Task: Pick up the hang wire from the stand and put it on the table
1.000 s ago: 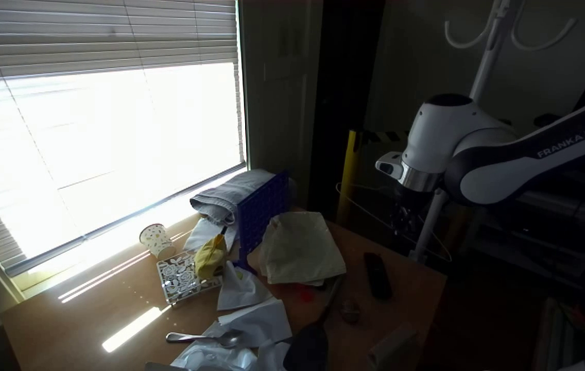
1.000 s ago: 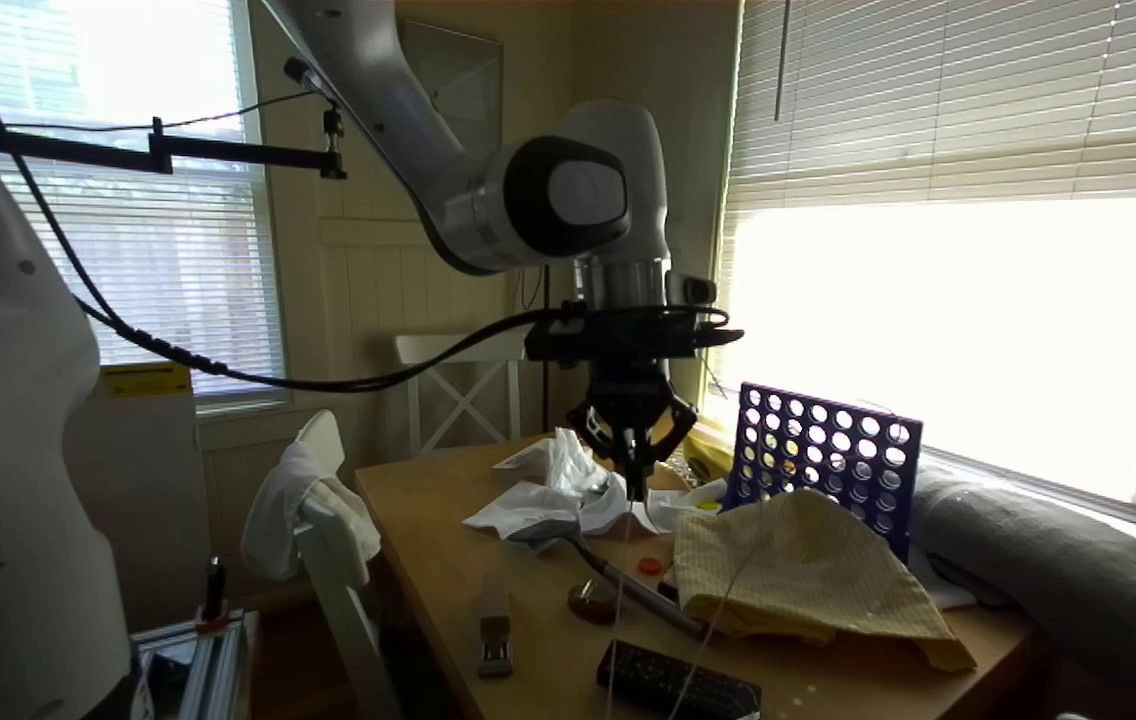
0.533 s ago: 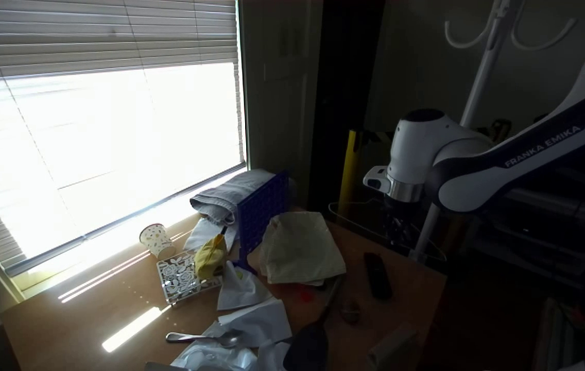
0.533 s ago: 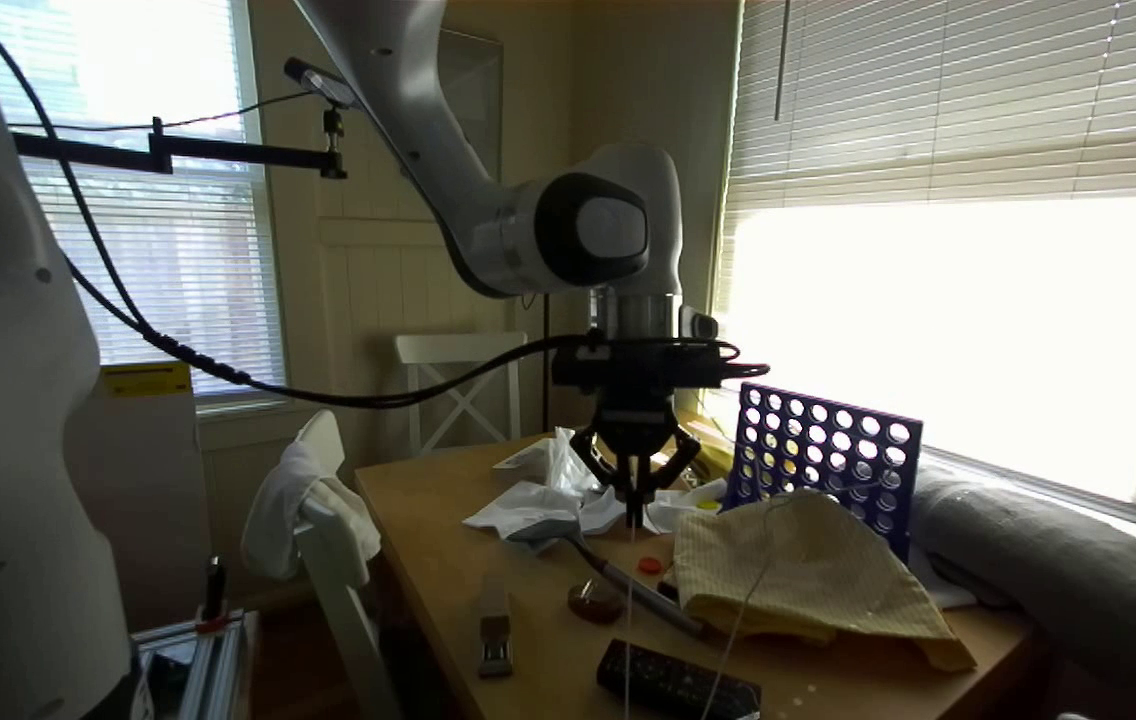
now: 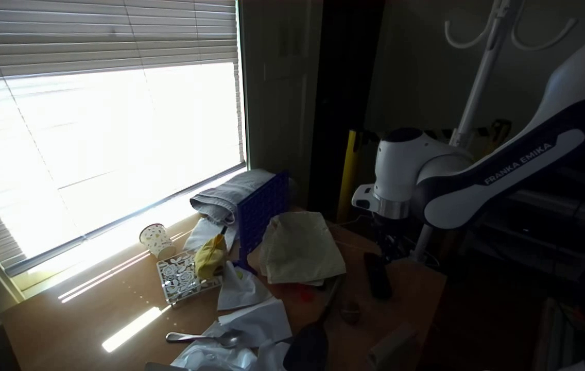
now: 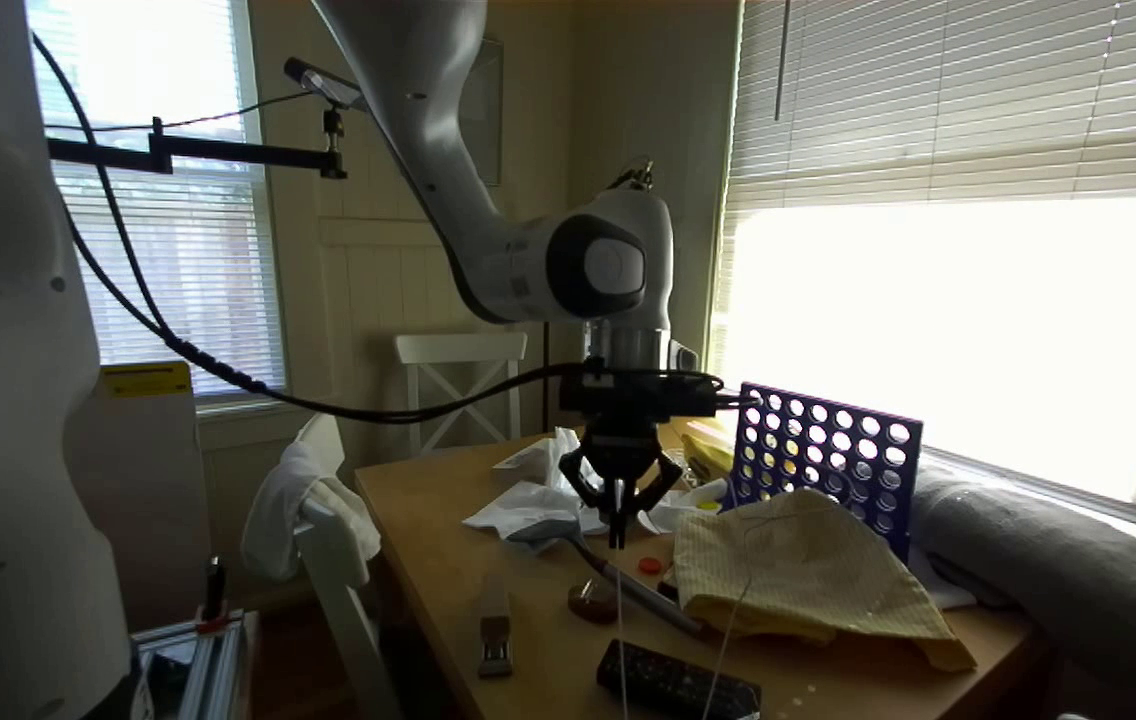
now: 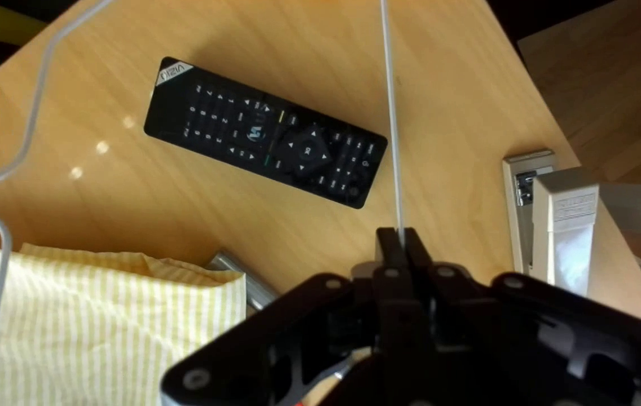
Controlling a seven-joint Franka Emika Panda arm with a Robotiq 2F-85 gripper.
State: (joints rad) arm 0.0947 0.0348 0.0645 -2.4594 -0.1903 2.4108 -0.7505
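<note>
The gripper [image 7: 400, 232] is clamped on a strand of the hanger [image 7: 393, 113], presumably because one so thin needs a full squeeze. Off the stand [image 5: 479, 85] (far right in an exterior view), the hanger juts out over the table [image 6: 438, 520]; whether it touches is unclear. In an exterior view, the near remote [image 6: 670, 682] and the cloth [image 6: 818, 575] at right likely call for a low release.

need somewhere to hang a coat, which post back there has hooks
The white stand: curved hooks branch from its upper part. The yellow post left of it in an exterior view shows none.
</note>
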